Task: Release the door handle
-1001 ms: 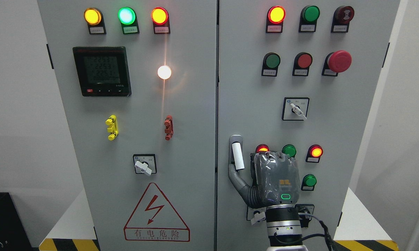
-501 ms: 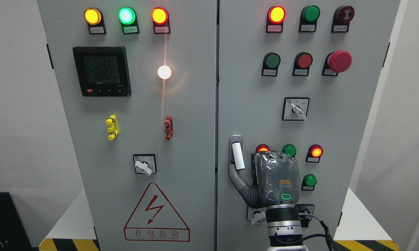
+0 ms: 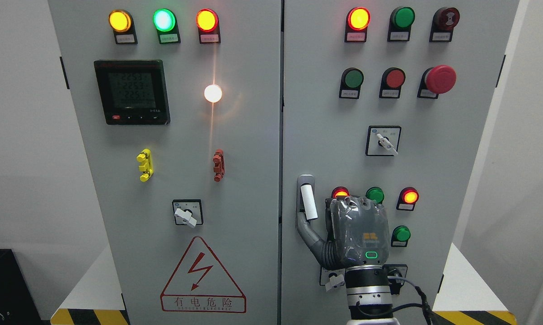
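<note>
1. The grey electrical cabinet [image 3: 253,135] fills most of the view, with a left door [image 3: 185,280] and a right door [image 3: 434,149] meeting at a centre seam.
2. The red warning triangle [image 3: 203,276] with a lightning bolt sits at 7 o'clock on the left door.
3. The black digital meter [image 3: 132,92] sits at 10 o'clock on the left door, under three lit lamps: amber, green and amber-red.
4. The right robot hand [image 3: 357,234] rises from the bottom edge at 5 o'clock, its back toward the camera. Its thumb [image 3: 310,234] reaches out at 10 o'clock from the palm and touches the lower end of the door handle; the other fingers are bent forward toward the door and hidden behind the palm, so I cannot tell whether they are curled shut or loose.
5. The door handle [image 3: 307,201] stands upright on the right door just beside the centre seam, at 9 o'clock from the robot hand, a white grip on a grey plate.
6. The red mushroom button [image 3: 439,79] sits at 1 o'clock on the right door.
7. The rotary switch [image 3: 383,141] is at 12 o'clock above the robot hand.
8. Small lamps, red [image 3: 409,197] and green [image 3: 401,234], lie just at 3 o'clock from the robot hand.
</note>
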Robot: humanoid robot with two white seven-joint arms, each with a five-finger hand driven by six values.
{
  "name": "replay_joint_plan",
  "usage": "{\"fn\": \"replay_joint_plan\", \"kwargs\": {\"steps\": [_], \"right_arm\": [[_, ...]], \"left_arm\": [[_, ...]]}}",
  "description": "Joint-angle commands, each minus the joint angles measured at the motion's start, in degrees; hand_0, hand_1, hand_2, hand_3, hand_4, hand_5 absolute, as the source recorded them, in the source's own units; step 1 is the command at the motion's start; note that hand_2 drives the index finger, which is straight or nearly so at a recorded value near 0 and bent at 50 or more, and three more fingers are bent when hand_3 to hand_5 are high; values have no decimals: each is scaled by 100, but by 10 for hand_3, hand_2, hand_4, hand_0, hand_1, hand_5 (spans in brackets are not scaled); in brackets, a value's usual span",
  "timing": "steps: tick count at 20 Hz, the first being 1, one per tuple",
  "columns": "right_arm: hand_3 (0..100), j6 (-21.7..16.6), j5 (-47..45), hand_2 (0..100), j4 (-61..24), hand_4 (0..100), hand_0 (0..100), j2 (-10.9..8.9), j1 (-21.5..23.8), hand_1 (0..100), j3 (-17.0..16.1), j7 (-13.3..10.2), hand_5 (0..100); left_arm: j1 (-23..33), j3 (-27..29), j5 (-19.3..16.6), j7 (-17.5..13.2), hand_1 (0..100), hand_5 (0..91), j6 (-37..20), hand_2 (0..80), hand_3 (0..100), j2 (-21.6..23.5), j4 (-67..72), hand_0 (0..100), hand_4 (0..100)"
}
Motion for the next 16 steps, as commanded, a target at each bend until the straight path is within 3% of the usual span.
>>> {"fn": "replay_joint_plan", "kwargs": {"steps": [1,16], "right_arm": [[1000,2,-2,961,-22,947,444,-9,4,348,-13,-13,1000],[1000,2,-11,962,-119,947,467,-18,22,344,-39,-13,1000]], "left_arm": [[53,0,0,-1,556,0,-5,0,0,0,0,120,0],[53,0,0,-1,556,0,-5,0,0,0,0,120,0]]}}
